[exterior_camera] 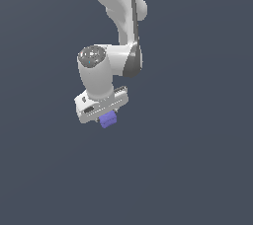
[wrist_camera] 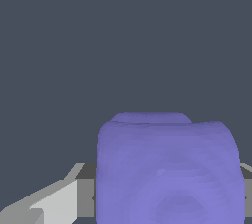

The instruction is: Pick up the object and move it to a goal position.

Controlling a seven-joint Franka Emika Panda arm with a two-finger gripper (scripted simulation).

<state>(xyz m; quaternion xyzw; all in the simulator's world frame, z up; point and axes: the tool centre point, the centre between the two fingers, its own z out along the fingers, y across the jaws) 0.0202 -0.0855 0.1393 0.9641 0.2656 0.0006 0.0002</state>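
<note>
The object (exterior_camera: 108,119) is a small violet-blue block tucked right under the white hand of my arm in the exterior view. My gripper (exterior_camera: 107,118) is shut on it; its fingers are mostly hidden by the hand and the block. In the wrist view the object (wrist_camera: 170,169) looms large and close, flanked by a grey and white finger (wrist_camera: 59,201) on each side. The block hangs against the plain dark grey background, and I cannot tell whether it touches any surface.
Only a uniform dark grey-blue background surrounds the arm in both views. The white arm links (exterior_camera: 118,12) rise to the top of the exterior view. No goal marker shows.
</note>
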